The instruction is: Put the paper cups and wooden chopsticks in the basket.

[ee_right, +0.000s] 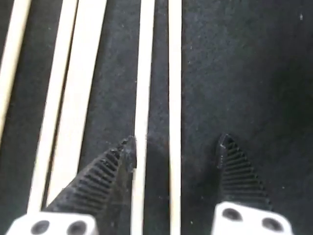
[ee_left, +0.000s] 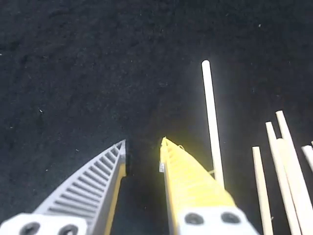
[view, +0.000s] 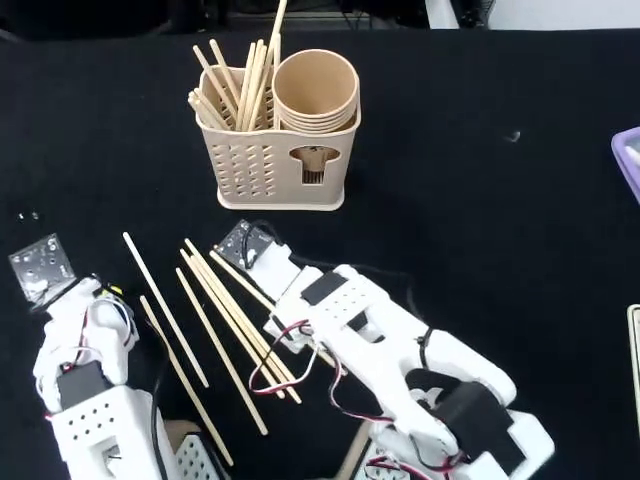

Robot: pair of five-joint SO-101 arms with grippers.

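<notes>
**Right claw spread over loose chopsticks, left claw empty above the cloth**

From the high view you get the layout. The basket (view: pixel 275 165) stands upright toward the far side of the black table (view: pixel 480 230). A nested stack of paper cups (view: pixel 315 92) sits in one compartment and a bunch of upright chopsticks (view: pixel 238 88) in the one beside it. The loose chopsticks (view: pixel 232 318) lie flat on the cloth, well apart from the basket, fanned out between the left arm (view: pixel 85 370) and the right arm (view: pixel 385 345). The right arm's wrist covers part of several. A purple object (view: pixel 628 160) shows at the table's edge.

The high view hides both claws from you under the arms; the wrist views show them.

Your right claw (ee_right: pixel 177 147) is spread wide and has hold of nothing. One chopstick (ee_right: pixel 174 73) runs lengthwise through the gap. A second stick (ee_right: pixel 146 73) runs along the inner edge of one black finger (ee_right: pixel 105 181); you cannot tell whether they touch. More sticks (ee_right: pixel 76 98) lie outside that finger.

Your left claw (ee_left: pixel 143 147) is parted only a little, with bare cloth between the grey finger (ee_left: pixel 93 181) and the yellow finger (ee_left: pixel 188 181), gripping nothing. A single chopstick (ee_left: pixel 211 122) lies just beside the yellow finger, outside the gap, with further stick ends (ee_left: pixel 288 156) beyond it
</notes>
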